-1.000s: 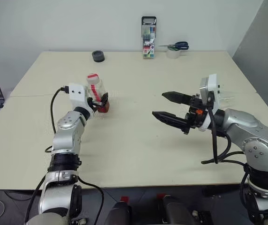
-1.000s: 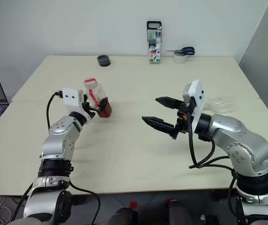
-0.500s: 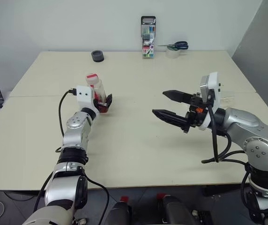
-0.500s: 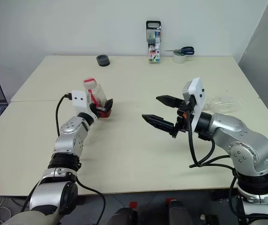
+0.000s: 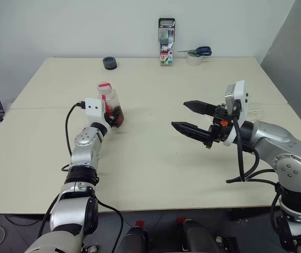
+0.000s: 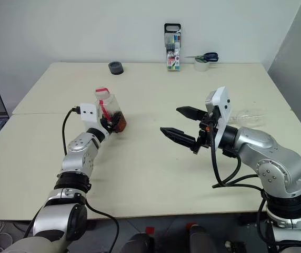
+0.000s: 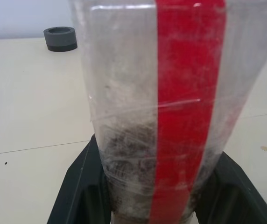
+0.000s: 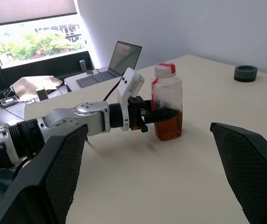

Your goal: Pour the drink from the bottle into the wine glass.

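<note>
Grasping was the step in hand. At the left of the table (image 5: 140, 174), the left gripper (image 8: 164, 113) had its two black fingers clamped on the lower body of the bottle (image 5: 108, 103), one on each side, as the left wrist view showed with the fingers (image 7: 80, 186) pressed against the clear plastic. The bottle stood upright on the table, white cap with a red strip (image 8: 164, 69) on top, red label strip running down its side, and the drink (image 8: 168, 128) filled only its lower part. Behind it, near the far edge, lay a small dark ring (image 5: 110, 63).

Further right, at the back of the table, stood a marker pack (image 5: 167, 42), with a tape roll (image 5: 194, 59) and scissors (image 5: 200, 51) beside it. These seemed to play no part.

On the right, the right gripper (image 5: 192, 118) hung above the table with its fingers spread wide, holding nothing and pointing toward the bottle. Beyond its wrist, near the right edge, the wine glass (image 6: 249, 115) showed faintly; it appeared to lie on its side, though that was hard to tell.

Judging from this, the cap was still on, so nothing could be poured yet. The next move likely called for lifting the bottle and bringing the free right gripper to the cap, while the glass would need to stand upright before any pouring.
</note>
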